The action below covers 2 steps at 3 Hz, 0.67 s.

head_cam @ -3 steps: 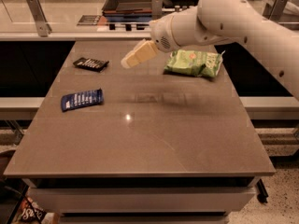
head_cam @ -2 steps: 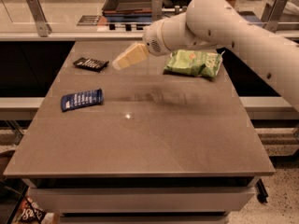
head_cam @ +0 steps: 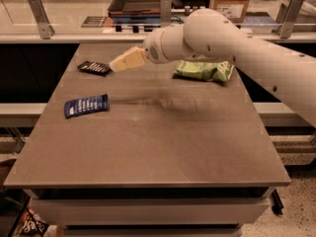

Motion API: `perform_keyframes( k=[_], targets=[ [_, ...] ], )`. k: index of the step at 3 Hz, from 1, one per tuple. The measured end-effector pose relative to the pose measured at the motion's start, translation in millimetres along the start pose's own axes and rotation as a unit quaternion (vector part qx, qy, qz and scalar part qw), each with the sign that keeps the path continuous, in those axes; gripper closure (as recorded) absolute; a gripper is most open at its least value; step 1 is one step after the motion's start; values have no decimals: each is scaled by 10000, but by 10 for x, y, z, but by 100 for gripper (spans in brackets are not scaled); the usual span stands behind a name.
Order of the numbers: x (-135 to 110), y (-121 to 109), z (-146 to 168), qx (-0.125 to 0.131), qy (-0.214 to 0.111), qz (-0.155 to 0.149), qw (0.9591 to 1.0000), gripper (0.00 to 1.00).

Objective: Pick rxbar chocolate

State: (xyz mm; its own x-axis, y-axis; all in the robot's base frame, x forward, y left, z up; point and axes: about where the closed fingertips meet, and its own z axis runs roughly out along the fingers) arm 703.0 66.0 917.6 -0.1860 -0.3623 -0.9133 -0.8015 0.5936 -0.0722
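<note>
Approach step: my gripper [head_cam: 122,62] hangs just beside the rxbar chocolate [head_cam: 94,68]; spread or pressed together, I cannot tell. Next I should lower over it.

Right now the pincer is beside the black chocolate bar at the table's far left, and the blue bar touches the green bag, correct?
Not quite. The camera view shows the blue bar lying well apart from the green bag, near the left edge of the table. The rest holds: the pincer is beside the rxbar chocolate at the far left.
</note>
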Motion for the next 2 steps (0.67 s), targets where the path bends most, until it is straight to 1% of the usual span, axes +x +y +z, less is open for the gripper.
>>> perform_keyframes(
  k=[1,2],
  targets=[
    [-9,-9,-13,-8,30,-42,10000,0],
    [67,-91,147,-81,98,-18,9999,0]
  ],
)
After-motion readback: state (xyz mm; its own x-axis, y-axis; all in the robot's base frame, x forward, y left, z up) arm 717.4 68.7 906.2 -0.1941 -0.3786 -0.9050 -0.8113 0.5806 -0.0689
